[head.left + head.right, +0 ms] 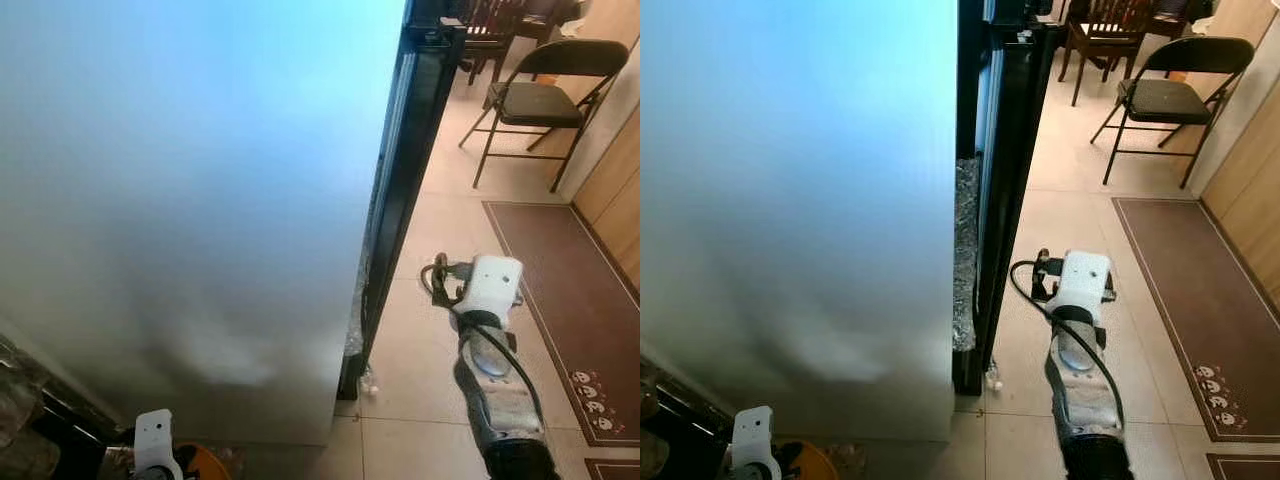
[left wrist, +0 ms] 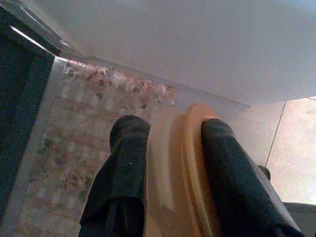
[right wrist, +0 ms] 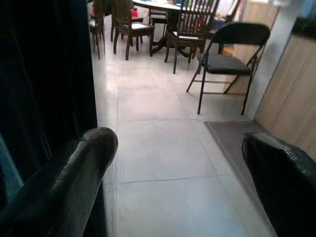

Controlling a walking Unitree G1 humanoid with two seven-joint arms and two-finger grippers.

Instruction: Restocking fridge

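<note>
The pale fridge door (image 1: 200,200) stands close in front of me and covers most of the head views, with its black edge (image 1: 400,190) running down the middle. My left gripper (image 2: 173,133) is low at the door's foot, shut on the rim of an orange round item (image 2: 190,163), which also peeks out as an orange item (image 1: 205,462) beside the white wrist. Under it lies a flower-patterned surface (image 2: 74,128). My right gripper (image 3: 180,153) is held out over the tiled floor just right of the black edge, fingers (image 3: 74,168) wide open and holding nothing.
A black folding chair (image 1: 540,100) stands on the tiles at the far right. A brown mat (image 1: 570,290) lies along the wooden cabinets (image 1: 620,190). Dining chairs and a table (image 3: 163,19) are farther back. Shiny wrapping (image 1: 965,260) shows along the door's edge.
</note>
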